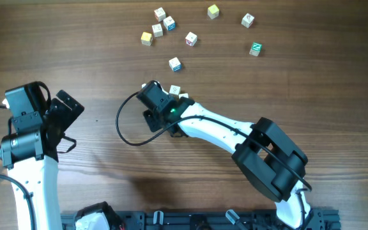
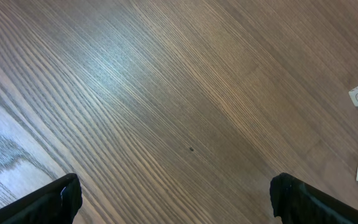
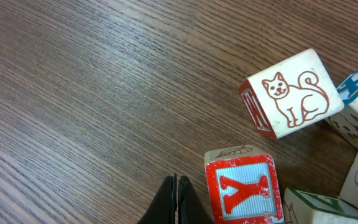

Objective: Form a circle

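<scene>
Just beside the red Y cube on the desk, right hand pressed together; left hand spread wide.

You are looking at a robot lab bench, not a home — you can tell from the plain wood table, the left arm and right arm reaching over it, a loose black cable, a black rail and toy letter blocks.

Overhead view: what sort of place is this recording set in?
Probably a robot lab bench: a wood-grain table, a left arm and a right arm reaching in from its near edge, and small alphabet cubes scattered on it.
</scene>
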Controlling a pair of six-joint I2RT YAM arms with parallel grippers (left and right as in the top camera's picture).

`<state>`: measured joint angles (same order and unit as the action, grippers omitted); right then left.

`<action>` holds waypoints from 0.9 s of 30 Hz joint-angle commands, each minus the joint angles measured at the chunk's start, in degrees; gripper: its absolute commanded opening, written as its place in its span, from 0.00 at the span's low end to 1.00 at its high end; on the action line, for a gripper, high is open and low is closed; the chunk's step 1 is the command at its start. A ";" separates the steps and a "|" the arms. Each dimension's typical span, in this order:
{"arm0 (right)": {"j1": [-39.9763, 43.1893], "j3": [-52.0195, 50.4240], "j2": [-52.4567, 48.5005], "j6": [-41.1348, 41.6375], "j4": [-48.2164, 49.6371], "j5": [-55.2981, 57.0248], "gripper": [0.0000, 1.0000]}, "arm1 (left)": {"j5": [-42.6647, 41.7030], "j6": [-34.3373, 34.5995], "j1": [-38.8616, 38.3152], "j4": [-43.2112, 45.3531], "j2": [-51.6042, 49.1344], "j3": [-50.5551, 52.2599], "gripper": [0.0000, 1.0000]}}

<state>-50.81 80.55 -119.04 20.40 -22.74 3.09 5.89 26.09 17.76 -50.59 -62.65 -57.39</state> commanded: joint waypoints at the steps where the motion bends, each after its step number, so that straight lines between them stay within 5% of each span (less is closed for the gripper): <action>1: 0.24 -0.07 -1.51 -0.87 -0.46 1.38 0.05 | -0.52 0.50 0.31 0.11 0.02 0.00 1.00; 27: 1.27 0.11 -0.87 -4.42 -2.36 -4.55 0.04 | -0.52 0.50 0.31 0.11 0.02 0.00 1.00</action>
<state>-49.52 80.55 -119.04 18.70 -24.60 2.66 5.87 26.09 17.76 -50.59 -62.65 -57.39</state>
